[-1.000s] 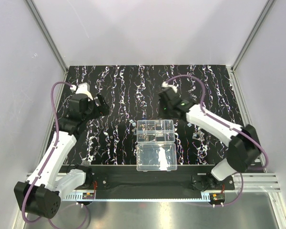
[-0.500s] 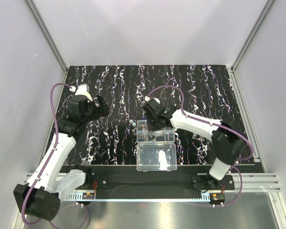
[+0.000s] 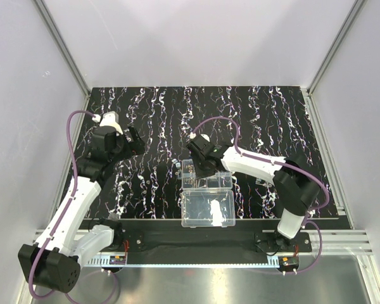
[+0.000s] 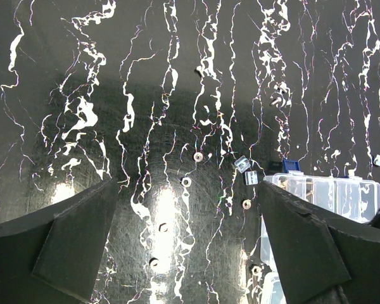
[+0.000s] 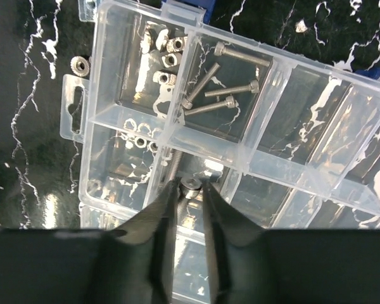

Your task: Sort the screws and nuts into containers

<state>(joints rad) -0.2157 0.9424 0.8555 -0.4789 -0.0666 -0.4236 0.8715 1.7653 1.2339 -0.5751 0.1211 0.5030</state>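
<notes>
Two arms work over a black streaked mat [image 3: 272,114]; places below are given from the clear plastic box [image 5: 95,107].

- The left gripper [image 4: 189,190] hangs well to the left of the box. Its fingers are spread wide with nothing between them, and loose nuts [image 4: 198,156] lie on the mat beneath.
- The right gripper [image 5: 189,187] is above the left part of the box's front row. Its jaws are narrowly parted around the head of one screw [image 5: 175,166], whose shaft lies along a divider. Pinched or let go: cannot tell.
- In the box, a few sorted screws [image 5: 221,88] lie in one cell and sorted nuts [image 5: 161,47] in the cell beside it.

Handling judgement: the parts are light, rigid, smooth metal, likely to roll or skid. Take screws across the shaft and nuts across the flats.
</notes>
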